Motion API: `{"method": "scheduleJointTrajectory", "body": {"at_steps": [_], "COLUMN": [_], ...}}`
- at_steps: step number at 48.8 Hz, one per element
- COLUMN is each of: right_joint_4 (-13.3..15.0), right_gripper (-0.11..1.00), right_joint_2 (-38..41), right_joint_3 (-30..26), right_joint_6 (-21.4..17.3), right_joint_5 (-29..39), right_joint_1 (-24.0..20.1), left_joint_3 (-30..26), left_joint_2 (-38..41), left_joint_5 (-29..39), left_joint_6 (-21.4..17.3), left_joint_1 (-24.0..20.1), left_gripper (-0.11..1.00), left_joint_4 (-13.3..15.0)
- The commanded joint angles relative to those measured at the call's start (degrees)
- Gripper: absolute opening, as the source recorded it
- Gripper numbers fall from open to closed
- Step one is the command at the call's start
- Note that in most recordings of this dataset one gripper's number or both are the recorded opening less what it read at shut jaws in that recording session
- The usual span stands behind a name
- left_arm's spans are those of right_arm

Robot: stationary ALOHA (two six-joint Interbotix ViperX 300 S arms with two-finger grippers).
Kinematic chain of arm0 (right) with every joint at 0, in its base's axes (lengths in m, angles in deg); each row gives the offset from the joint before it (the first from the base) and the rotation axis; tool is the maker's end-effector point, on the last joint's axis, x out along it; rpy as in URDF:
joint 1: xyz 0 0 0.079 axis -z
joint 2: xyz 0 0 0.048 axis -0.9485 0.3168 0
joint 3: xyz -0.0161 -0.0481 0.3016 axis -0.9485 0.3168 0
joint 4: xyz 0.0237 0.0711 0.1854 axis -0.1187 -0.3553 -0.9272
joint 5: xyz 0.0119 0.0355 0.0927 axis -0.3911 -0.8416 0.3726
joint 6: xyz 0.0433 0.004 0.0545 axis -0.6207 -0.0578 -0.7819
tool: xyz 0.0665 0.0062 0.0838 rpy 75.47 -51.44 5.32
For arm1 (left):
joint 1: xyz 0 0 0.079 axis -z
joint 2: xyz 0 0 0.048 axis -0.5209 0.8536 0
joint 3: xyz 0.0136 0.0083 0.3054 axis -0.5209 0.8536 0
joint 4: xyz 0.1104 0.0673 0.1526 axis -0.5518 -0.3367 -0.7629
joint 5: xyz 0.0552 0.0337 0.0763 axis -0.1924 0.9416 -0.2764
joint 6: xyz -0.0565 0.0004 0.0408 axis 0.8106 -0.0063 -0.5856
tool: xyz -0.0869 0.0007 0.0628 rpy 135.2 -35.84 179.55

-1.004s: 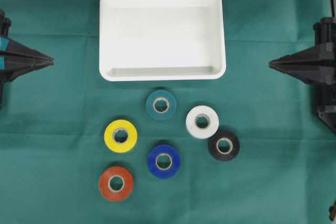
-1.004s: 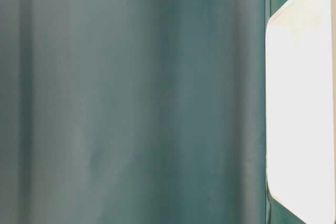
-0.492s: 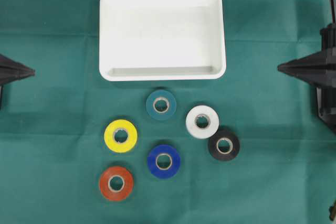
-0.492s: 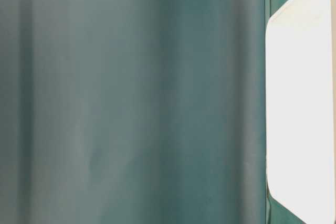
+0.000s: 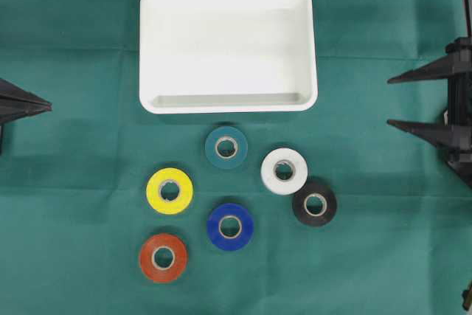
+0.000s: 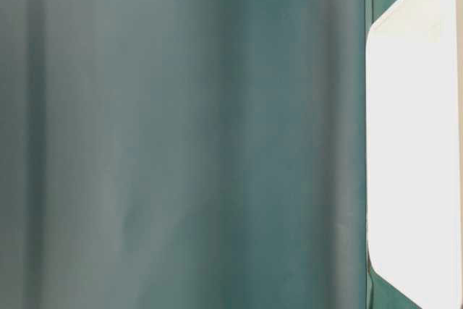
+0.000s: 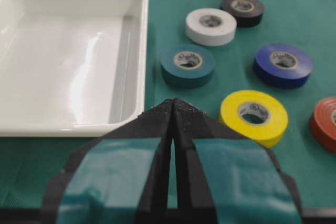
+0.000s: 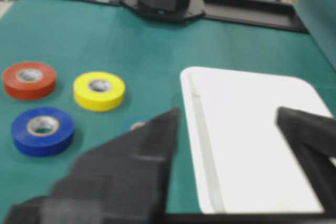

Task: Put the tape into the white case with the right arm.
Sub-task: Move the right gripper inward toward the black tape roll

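The right arm's fingers (image 5: 402,101) stand spread apart and empty at the right edge of the table (image 5: 383,256), well apart from the tape rolls. The white roll (image 5: 284,171) and black roll (image 5: 314,203) lie nearest them, toward the table's middle and probably the easiest reach. The white case (image 5: 151,49) sits just beyond the rolls, nothing in it. The left fingers (image 5: 46,105) are pressed together, idle.

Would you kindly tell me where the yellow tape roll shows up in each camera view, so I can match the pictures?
Overhead exterior: yellow tape roll lies lower left of centre, below the white case.
Table-level exterior: not in it; only green cloth and the case's edge.
Left wrist: lower right of centre, just right of the left gripper tip.
Right wrist: left of centre, left of the case.
Shared landmark: the white case.
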Motion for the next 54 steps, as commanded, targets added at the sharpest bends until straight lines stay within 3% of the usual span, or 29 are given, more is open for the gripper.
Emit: {"method": "scheduleJointTrajectory", "body": {"at_steps": [1,3,15,28,42,54], "right_joint_4": [0.18,0.09,0.26,3.87,3.96,4.13], "right_gripper": [0.60,0.68,0.66,0.66,0.66,0.66], "right_joint_2": [0.62,0.62,0.53,0.44,0.35,0.35], "right_joint_3": [-0.70,-0.70,-0.62,-0.35,0.53,1.58], "right_joint_6": [-0.18,-0.18,-0.09,-0.18,-0.26,-0.26], "right_joint_5": [0.35,0.79,4.92,8.96,9.32,9.32], "right_joint_1": [0.00,0.09,-0.88,-6.24,-11.69,-12.13], "left_joint_3": [-0.70,-0.70,-0.62,-0.53,-0.26,0.00], "left_joint_2": [0.97,0.97,0.97,0.97,0.97,0.97], "left_joint_5": [-0.26,-0.26,-0.26,0.00,0.00,0.00], "left_joint_6": [0.00,0.00,0.18,0.26,0.35,0.53], "left_joint_1": [-0.18,-0.18,-0.18,-0.18,-0.18,-0.18], "left_gripper": [0.00,0.00,0.00,0.00,0.00,0.00], "left_joint_4": [-0.18,-0.18,-0.09,-0.18,-0.18,-0.18]}}
